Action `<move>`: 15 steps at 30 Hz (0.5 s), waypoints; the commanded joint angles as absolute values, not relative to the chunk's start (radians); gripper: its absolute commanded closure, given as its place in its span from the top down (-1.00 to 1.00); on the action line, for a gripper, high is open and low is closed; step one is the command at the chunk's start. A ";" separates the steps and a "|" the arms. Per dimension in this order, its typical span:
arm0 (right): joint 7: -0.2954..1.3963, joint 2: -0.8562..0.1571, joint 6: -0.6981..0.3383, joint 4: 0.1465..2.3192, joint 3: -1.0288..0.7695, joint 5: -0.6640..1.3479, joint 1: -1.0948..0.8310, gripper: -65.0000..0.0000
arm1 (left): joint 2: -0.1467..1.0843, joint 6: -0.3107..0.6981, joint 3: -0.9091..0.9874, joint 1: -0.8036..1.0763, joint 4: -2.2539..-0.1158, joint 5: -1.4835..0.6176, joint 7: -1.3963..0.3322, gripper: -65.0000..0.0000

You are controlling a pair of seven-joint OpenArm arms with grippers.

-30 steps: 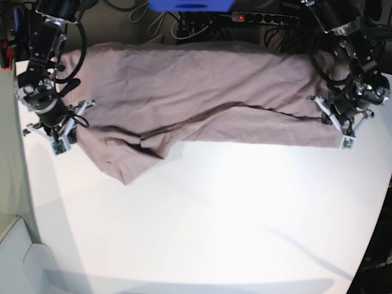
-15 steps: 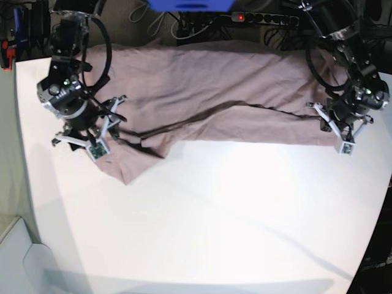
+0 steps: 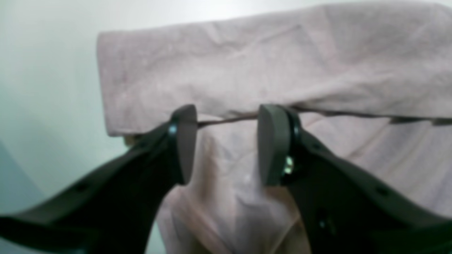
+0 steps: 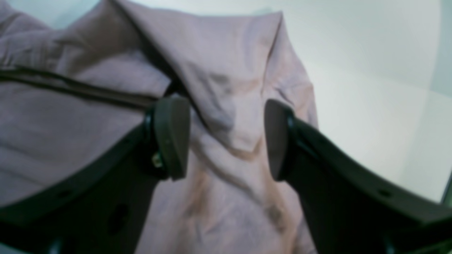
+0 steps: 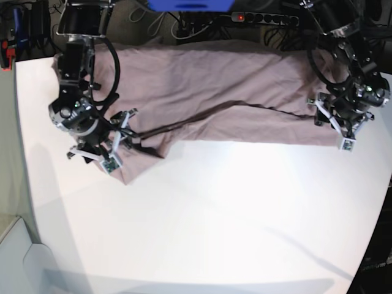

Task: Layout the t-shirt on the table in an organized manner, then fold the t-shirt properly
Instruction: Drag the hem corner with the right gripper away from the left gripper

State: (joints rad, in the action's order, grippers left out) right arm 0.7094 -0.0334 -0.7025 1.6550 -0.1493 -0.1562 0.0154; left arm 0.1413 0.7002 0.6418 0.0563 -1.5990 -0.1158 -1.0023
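The mauve t-shirt point(image 5: 202, 86) lies folded lengthwise along the far part of the white table point(image 5: 220, 214), with a rumpled flap hanging toward the front at its left end. My right gripper point(image 5: 113, 141) is over that flap. In the right wrist view it point(image 4: 224, 137) stands open astride a raised ridge of t-shirt point(image 4: 226, 106) cloth. My left gripper point(image 5: 334, 125) is at the shirt's right end. The left wrist view shows it point(image 3: 227, 144) open above the folded edge of the t-shirt point(image 3: 268, 67), holding nothing.
A black power strip point(image 5: 263, 18), cables and a blue object point(image 5: 190, 5) sit behind the table's far edge. The table's curved edge point(image 5: 375, 226) runs down the right side. A pale grey surface point(image 5: 15, 245) lies beyond the table's front left.
My right arm has moved inward and toward the front over the shirt's left flap, and its gripper has opened. My left gripper has opened too, letting go of the right end's edge.
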 commanded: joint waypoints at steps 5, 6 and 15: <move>0.679 -0.038 -0.698 1.618 -0.148 -0.147 0.048 0.04 | 0.147 0.698 0.641 0.081 -1.635 -0.127 -0.986 -0.14; 0.665 -0.038 -0.698 1.606 -0.148 -0.147 0.053 0.04 | 0.147 0.698 0.638 0.091 -1.639 -0.127 -0.984 -0.14; 0.624 -0.042 -0.698 1.492 -0.150 -0.147 0.097 -0.28 | 0.154 0.698 0.644 0.140 -1.629 -0.127 -0.977 -0.92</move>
